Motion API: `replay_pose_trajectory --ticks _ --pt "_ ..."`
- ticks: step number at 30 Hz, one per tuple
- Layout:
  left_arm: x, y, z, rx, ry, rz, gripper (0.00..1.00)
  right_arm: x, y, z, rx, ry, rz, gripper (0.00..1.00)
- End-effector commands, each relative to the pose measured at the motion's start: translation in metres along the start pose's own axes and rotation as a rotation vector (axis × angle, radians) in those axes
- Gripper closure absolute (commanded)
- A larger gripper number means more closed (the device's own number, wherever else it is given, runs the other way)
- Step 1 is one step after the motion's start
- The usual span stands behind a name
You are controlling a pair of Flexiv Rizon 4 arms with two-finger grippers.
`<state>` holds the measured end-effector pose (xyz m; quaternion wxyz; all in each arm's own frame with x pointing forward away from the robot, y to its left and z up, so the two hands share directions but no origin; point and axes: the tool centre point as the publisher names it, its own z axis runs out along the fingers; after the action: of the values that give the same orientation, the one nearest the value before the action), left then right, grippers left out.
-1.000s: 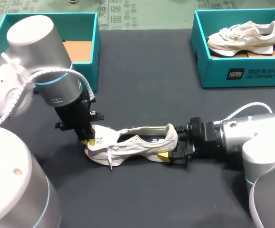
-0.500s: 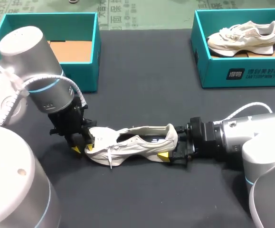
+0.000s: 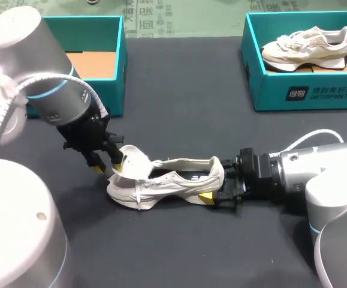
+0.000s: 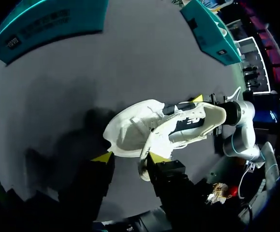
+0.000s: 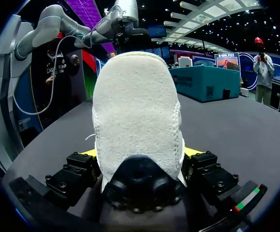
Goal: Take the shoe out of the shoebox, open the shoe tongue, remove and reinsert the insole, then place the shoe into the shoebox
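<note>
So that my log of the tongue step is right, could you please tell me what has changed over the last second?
The left hand rose a little at the toe end. The tongue now stands lifted against it, and the hand is open. The right hand stayed shut on the shoe at its heel, and the shoe kept its place.

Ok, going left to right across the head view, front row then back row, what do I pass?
Front: left hand at the toe end → shoe → right hand gripping the heel. Back: open shoebox → second shoebox holding a second shoe.
</note>
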<state>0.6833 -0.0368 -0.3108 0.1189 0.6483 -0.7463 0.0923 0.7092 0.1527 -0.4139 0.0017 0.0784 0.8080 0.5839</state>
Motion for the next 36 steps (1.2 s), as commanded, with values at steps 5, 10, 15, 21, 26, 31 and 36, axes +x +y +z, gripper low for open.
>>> replay_pose_trajectory --ticks 5,10,15,21,26,31,36 --pt "0.031 0.001 -0.043 0.024 0.0 0.123 0.56 0.0 -0.001 0.004 0.004 -0.001 0.001 1.0" --pt "0.052 -0.007 -0.063 0.017 0.017 0.237 0.54 0.0 -0.001 0.004 0.004 -0.001 0.001 1.0" --pt "0.07 -0.017 -0.075 0.011 0.022 0.347 0.56 0.0 -0.001 0.004 0.004 -0.001 0.001 1.0" --pt "0.091 -0.026 -0.082 -0.055 0.026 0.54 0.64 0.0 -0.001 0.004 0.004 -0.001 0.001 1.0" --pt "0.106 -0.03 -0.084 -0.084 0.023 0.659 0.8 0.0 -0.001 0.004 0.004 -0.001 0.001 1.0" --pt "0.121 -0.033 -0.084 -0.117 0.037 0.779 1.0 0.0 -0.001 0.004 0.004 -0.001 0.001 1.0" --pt "0.132 -0.031 -0.085 -0.18 0.027 0.969 1.0 0.0 -0.001 0.004 0.004 -0.001 0.001 1.0"
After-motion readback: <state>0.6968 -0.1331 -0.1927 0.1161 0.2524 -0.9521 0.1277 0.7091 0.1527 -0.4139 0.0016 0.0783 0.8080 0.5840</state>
